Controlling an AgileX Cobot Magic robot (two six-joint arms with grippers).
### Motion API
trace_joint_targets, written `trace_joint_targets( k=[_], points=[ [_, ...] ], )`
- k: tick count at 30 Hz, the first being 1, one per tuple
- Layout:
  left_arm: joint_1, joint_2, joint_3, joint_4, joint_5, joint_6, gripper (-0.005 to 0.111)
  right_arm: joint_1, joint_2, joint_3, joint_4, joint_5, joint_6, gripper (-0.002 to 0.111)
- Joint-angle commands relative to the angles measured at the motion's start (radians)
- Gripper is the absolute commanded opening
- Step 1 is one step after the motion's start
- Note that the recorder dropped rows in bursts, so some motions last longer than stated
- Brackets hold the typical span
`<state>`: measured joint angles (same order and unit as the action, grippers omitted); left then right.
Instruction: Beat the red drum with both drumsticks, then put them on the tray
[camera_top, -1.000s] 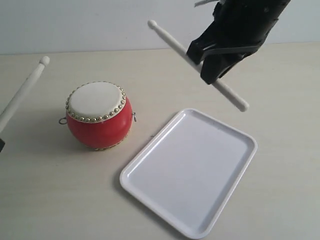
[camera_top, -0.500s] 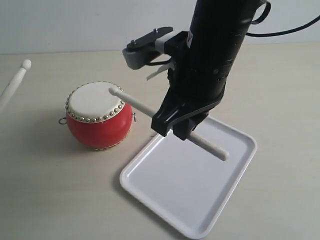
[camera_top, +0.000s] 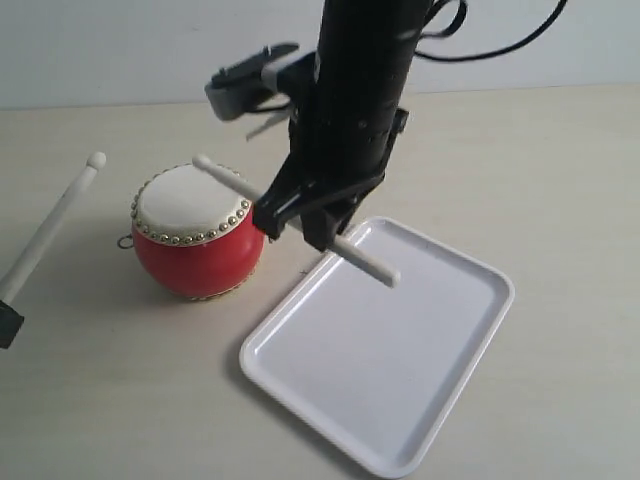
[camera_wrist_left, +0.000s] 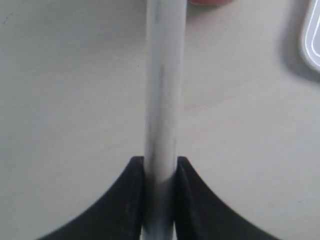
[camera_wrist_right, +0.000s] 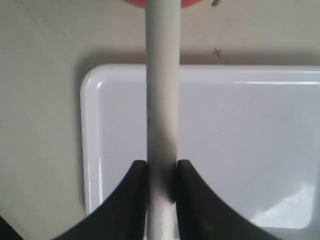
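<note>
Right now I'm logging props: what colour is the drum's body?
The drum has a glossy red body; exterior view shows it best.

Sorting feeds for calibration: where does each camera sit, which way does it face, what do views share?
Exterior view: off the arms, raised, looking down on the small red cream-topped drum and glossy white rectangular tray; right gripper shows.
Left wrist view: on the left arm, looking along its pale wooden drumstick at the table; left gripper clamps it.
Right wrist view: looking past the right gripper, along the other drumstick, onto the tray.
Shared: all three show drum and tray.
</note>
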<state>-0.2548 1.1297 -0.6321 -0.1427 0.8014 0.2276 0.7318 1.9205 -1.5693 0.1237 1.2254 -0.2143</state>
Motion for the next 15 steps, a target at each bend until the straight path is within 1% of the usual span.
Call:
trace_joint_targets(
  k=[1,3,5,9,11,15],
  points=[
    [-0.005,0.001,0.004,-0.005,0.002,0.004,0.0,0.002,0.077,0.003,0.008,-0.004,0.002,0.0],
    [-0.005,0.001,-0.002,-0.005,0.005,0.004,0.0,0.002,0.035,-0.02,-0.036,-0.004,0.002,0.0],
    [-0.005,0.004,-0.044,-0.005,0.043,0.019,0.0,0.002,-0.044,-0.047,-0.065,-0.004,0.002,0.0],
    [-0.005,0.088,-0.192,0.003,0.153,0.045,0.0,0.002,-0.181,-0.057,-0.081,-0.004,0.002,0.0],
    [-0.027,0.15,-0.251,0.017,0.2,0.063,0.0,0.002,-0.211,-0.057,-0.082,-0.004,0.002,0.0],
    [-0.096,0.244,-0.336,0.072,0.273,0.058,0.0,0.002,-0.227,-0.057,-0.088,-0.004,0.002,0.0]
  ],
)
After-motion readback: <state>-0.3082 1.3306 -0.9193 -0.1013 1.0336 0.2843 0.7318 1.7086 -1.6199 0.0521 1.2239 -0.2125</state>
